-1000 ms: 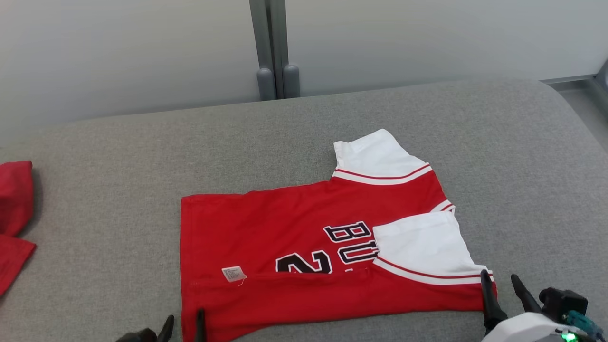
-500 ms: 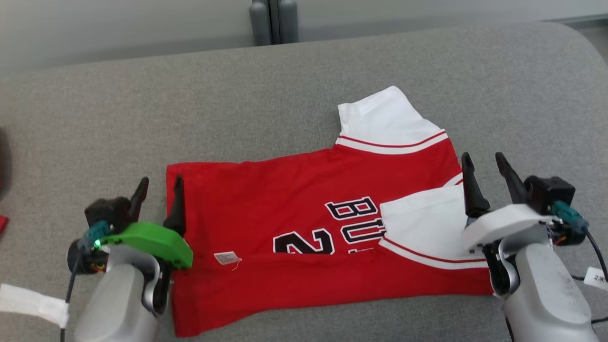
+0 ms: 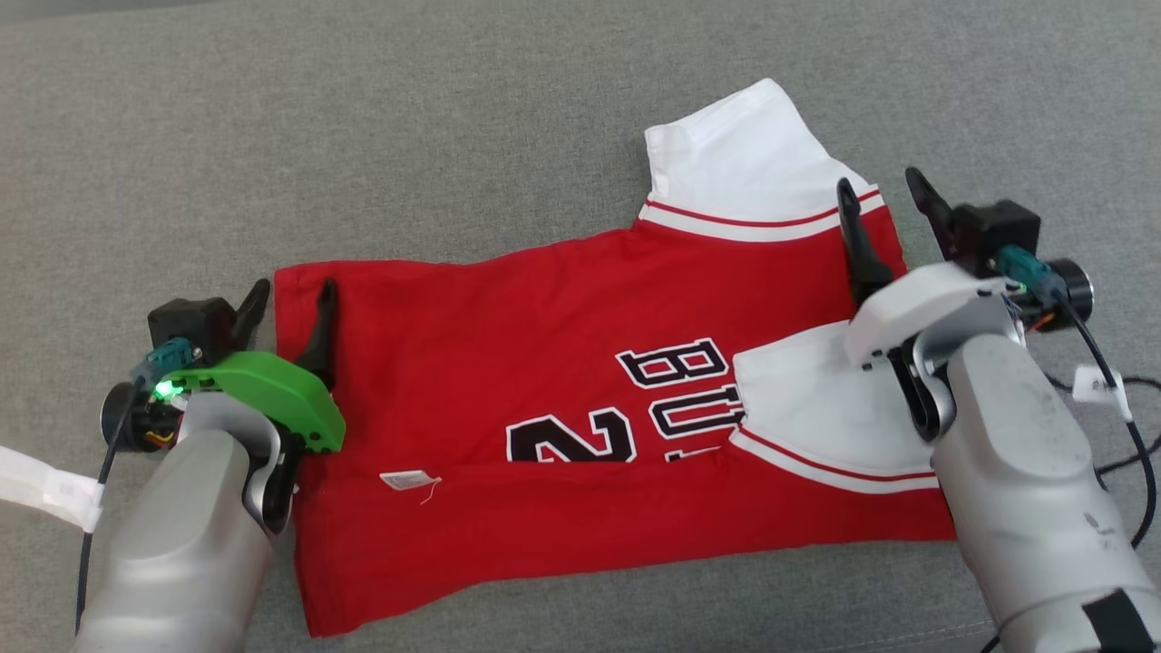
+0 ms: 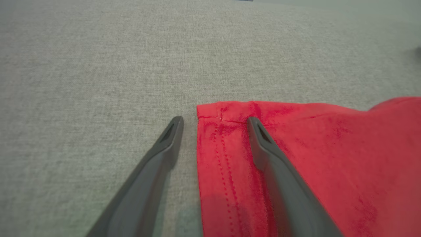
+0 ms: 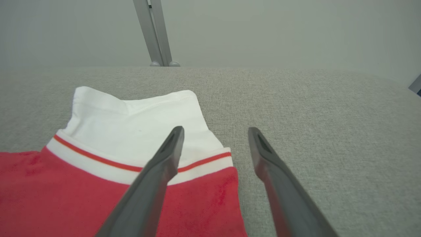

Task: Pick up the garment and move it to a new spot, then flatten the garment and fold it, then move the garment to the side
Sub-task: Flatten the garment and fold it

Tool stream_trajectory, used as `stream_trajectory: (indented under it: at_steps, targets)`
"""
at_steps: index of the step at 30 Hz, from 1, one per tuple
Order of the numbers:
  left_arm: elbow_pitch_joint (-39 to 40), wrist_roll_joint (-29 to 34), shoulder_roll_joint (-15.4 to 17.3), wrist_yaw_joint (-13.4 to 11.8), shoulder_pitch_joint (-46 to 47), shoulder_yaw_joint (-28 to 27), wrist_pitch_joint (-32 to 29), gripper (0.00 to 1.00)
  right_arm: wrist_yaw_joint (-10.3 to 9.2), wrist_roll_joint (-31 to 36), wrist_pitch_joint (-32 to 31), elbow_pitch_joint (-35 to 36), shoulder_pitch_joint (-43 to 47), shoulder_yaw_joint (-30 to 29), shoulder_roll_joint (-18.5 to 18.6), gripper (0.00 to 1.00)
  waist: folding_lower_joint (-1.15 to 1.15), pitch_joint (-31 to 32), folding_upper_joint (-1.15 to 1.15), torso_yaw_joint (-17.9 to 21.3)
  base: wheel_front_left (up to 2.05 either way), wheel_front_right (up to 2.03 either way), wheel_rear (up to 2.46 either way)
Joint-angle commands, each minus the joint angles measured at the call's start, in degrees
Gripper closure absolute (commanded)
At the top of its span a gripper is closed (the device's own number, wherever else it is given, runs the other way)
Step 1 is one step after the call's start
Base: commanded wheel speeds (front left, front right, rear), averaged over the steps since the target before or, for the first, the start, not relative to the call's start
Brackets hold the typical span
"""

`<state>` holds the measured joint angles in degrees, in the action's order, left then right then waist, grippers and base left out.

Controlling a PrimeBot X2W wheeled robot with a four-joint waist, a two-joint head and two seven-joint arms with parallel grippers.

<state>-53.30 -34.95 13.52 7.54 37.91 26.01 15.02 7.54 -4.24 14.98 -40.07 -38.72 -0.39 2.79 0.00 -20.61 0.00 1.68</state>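
A red jersey [image 3: 544, 363] with white sleeves and black lettering lies partly folded on the grey surface [image 3: 453, 118]. Its near edge is folded up over the lettering, and one white sleeve [image 3: 807, 399] lies folded onto the body. My left gripper [image 3: 290, 295] is open, straddling the jersey's far left hem corner [image 4: 210, 112]. My right gripper [image 3: 884, 186] is open at the jersey's right edge, beside the far white sleeve [image 5: 138, 121]; one finger is over the cloth, the other over the grey surface. Nothing is held.
A white tag [image 3: 404, 479] shows on the jersey near the fold. Cables [image 3: 1111, 426] trail from my right arm. A grey post [image 5: 154, 33] stands against the pale wall behind the surface. Bare grey surface lies beyond the jersey.
The head camera has tilted down, so the whole scene has shifted. Both arms have reached forward from the near edge to the jersey's far corners. The jersey lies as before.
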Motion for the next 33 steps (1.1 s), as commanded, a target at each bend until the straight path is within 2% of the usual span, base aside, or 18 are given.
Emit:
stream_trajectory:
  at_steps: [1, 2, 3, 4, 5, 11, 17, 21, 22, 25, 26, 28, 33]
  targets:
    - [-0.94, -0.62, 0.06, -0.13, 0.67, 0.97, -0.54, 0.0, -0.1, 2.27, -0.9, -1.7, -3.46, 0.53, 0.21, 0.0, 0.0, -1.63, 0.0, -0.33, 0.0, 0.0, 0.0]
    - [-1.05, -1.07, 0.11, -0.13, 1.14, 1.46, -0.53, 0.04, -0.1, 2.71, -1.73, -3.24, -5.17, 0.4, 0.21, 0.0, 0.0, -2.0, 0.0, -0.58, 0.0, 0.0, 0.0]
    - [-1.21, -1.31, 0.25, -0.13, 1.58, 2.25, -0.48, 0.24, -0.1, 3.61, -2.8, -4.93, -7.16, -0.09, 0.28, 0.0, 0.0, -2.47, 0.0, -0.95, 0.0, 0.0, 0.0]
    - [-1.18, -1.72, 0.15, -0.13, 1.97, 2.88, -0.41, 0.49, -0.1, 4.65, -3.96, -6.38, -8.86, -0.44, 0.26, 0.0, 0.0, -2.92, 0.0, -1.32, 0.0, 0.0, 0.0]
    - [-1.07, -2.17, -0.03, -0.13, 2.38, 3.64, -0.35, 1.0, -0.1, 5.1, -5.36, -8.14, -10.85, -1.39, 0.24, 0.0, 0.0, -3.37, 0.0, -1.82, 0.0, 0.0, 0.0]
    - [0.86, -5.1, -0.84, -0.12, 4.16, 8.62, -0.26, 1.0, -0.1, 8.24, -12.83, -16.89, -19.63, -3.35, 0.32, 0.0, 0.0, -5.44, 0.0, -5.24, 0.0, 0.0, 0.0]
    - [4.03, -7.24, -0.55, -0.12, 4.67, 11.65, -0.17, 1.0, -0.1, 12.14, -15.82, -21.96, -24.48, -4.65, 2.86, 0.0, 0.0, -6.32, 0.0, -7.97, 0.0, 0.0, 0.0]
    - [5.69, -8.05, -0.33, -0.13, 4.41, 12.29, -0.11, 1.0, -0.1, 14.3, -17.73, -24.84, -25.46, -6.2, 2.84, 0.02, 0.0, -6.46, 0.0, -8.74, 0.0, 0.0, 0.0]
    - [6.03, -8.23, -0.32, -0.13, 4.27, 12.34, -0.11, 1.0, -0.06, 14.8, -17.49, -25.3, -25.5, -6.35, 2.7, 0.18, 0.0, -6.44, 0.0, -8.87, 0.0, 0.0, 0.0]
    - [6.59, -8.47, -0.14, -0.13, 3.87, 12.41, -0.11, 1.0, -0.04, 15.94, -17.65, -26.69, -25.74, -6.76, 2.41, 0.89, 0.0, -6.39, 0.0, -8.94, 0.0, 0.0, 0.0]
    - [6.74, -8.55, -0.05, -0.13, 3.79, 12.39, -0.1, 1.0, -0.04, 15.91, -17.75, -27.17, -25.85, -7.25, 2.29, 1.0, 0.0, -6.38, 0.0, -8.93, 0.0, 0.0, 0.0]
    - [7.0, -8.55, 0.1, -0.13, 3.78, 12.25, -0.09, 1.0, -0.05, 15.98, -17.68, -27.72, -26.13, -7.89, 2.23, 1.0, 0.0, -6.4, 0.0, -8.9, 0.0, 0.0, 0.0]
    - [8.32, -7.25, 0.63, -0.14, 4.17, 10.19, 0.03, 1.0, -0.1, 17.45, -12.17, -25.71, -27.23, -9.53, 3.03, 1.0, 0.0, -6.26, 0.0, -8.79, 0.0, 0.0, 0.0]
